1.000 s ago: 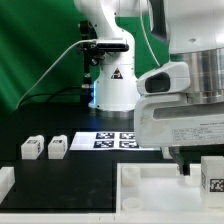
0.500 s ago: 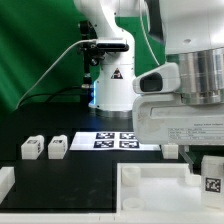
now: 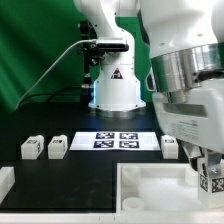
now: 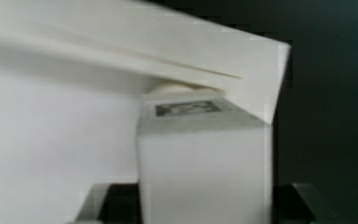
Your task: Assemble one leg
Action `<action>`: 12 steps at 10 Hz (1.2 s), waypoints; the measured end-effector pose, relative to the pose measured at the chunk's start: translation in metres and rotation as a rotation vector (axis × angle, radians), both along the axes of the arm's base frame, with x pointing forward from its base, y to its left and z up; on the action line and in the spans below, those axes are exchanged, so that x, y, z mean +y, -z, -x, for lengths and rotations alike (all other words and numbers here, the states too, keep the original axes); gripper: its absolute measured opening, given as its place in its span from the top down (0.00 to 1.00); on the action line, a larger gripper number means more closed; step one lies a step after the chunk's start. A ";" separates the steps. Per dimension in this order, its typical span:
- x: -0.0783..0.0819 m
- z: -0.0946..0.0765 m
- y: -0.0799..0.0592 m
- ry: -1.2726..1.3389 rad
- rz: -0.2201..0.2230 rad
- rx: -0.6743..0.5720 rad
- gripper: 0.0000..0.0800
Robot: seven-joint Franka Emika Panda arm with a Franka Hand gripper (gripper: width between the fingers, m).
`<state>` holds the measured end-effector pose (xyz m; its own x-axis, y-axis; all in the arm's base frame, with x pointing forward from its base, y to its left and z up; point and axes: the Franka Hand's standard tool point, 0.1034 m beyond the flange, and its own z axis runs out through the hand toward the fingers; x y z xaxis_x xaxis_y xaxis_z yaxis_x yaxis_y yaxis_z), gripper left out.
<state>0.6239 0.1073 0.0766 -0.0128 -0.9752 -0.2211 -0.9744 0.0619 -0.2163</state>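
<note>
My gripper is shut on a leg, a small white post with a black-and-white tag, at the exterior view's right edge, over the large white tray-like part. In the wrist view the leg fills the gap between the dark fingers of the gripper. Its tagged end reaches a corner of the tray-like part. Two more legs lie side by side at the exterior view's left. Another leg lies behind my hand.
The marker board lies in the middle of the black table, in front of the arm's base. A white block sits at the front left edge. A green curtain hangs behind.
My hand has tilted and turned over the right of the tray-like part. The held leg has stayed at about the same height. The loose legs have not moved.
</note>
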 end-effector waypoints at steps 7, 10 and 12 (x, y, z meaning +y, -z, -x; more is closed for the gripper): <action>0.006 0.003 0.000 -0.296 0.065 -0.014 0.22; 0.007 -0.002 -0.001 -0.638 0.141 -0.052 0.19; 0.008 -0.002 0.000 -0.918 0.200 -0.095 0.19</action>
<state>0.6258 0.1151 0.0763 0.7884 -0.6150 -0.0093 -0.6015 -0.7677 -0.2208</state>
